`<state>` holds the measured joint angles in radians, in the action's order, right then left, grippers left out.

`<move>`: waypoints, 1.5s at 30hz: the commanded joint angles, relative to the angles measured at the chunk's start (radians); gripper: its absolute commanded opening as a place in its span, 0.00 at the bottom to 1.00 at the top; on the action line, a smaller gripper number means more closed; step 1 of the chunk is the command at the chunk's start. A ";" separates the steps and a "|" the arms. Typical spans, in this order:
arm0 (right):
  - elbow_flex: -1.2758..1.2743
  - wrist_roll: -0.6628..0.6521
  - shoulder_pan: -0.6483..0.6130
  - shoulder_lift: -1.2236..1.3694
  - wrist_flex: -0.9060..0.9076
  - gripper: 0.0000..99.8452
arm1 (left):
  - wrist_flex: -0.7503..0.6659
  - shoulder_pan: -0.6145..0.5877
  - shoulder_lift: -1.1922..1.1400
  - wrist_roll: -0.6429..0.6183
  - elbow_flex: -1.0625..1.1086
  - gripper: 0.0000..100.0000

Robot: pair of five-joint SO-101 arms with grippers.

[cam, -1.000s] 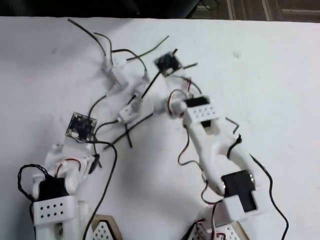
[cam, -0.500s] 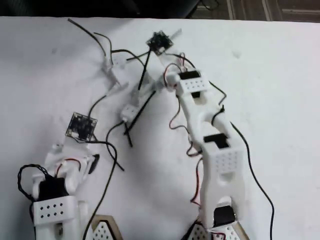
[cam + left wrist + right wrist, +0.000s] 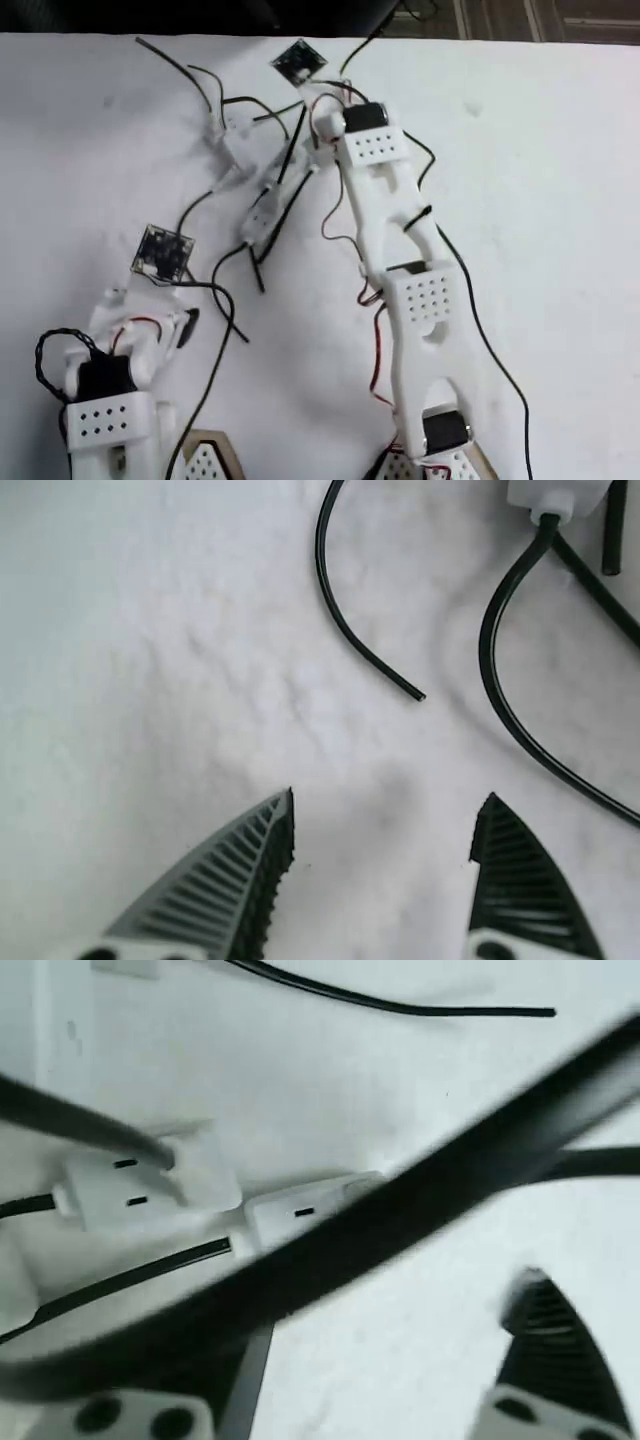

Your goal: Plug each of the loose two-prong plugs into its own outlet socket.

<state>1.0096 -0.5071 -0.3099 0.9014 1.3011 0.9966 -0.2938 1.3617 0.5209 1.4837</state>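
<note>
Several white plug and socket pieces with black cables lie tangled at the table's far middle, among them one (image 3: 261, 216) and another (image 3: 224, 146). My right arm stretches far out, and its gripper (image 3: 303, 172) is open beside them. In the right wrist view two white slotted sockets (image 3: 128, 1192) (image 3: 303, 1214) lie just beyond the open gripper (image 3: 390, 1350), and a thick black cable (image 3: 430, 1195) crosses close in front, hiding one finger. My left gripper (image 3: 187, 316) (image 3: 385, 865) is open over bare table near a loose cable end (image 3: 415, 694) and a white plug body (image 3: 556, 494).
Loose black cables (image 3: 222, 340) trail across the middle of the table between the two arms. The table's far edge (image 3: 480, 40) runs just beyond the right arm's wrist. The arm bases (image 3: 205, 460) stand at the near edge. The right half of the table is bare white.
The right arm has stretched out toward the far edge and shifted left over the tangle of cables, nudging them. The left arm has stayed still.
</note>
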 commanded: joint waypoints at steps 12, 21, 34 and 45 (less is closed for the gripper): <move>0.117 0.106 0.028 -0.257 0.429 0.02 | -0.095 0.082 0.015 0.014 0.041 0.03; -0.628 0.184 -0.007 -0.794 0.423 0.02 | -0.132 0.099 0.015 0.014 0.066 0.02; -1.749 0.216 0.010 -1.679 0.067 0.02 | -0.127 0.156 0.015 0.003 0.060 0.03; -2.174 0.172 0.283 -2.216 -0.082 0.02 | -0.091 0.219 0.015 -0.249 0.005 0.02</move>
<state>-1.1247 -0.3168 -0.0690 -1.2329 1.2382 0.9030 -0.0852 1.3679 0.3168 1.5344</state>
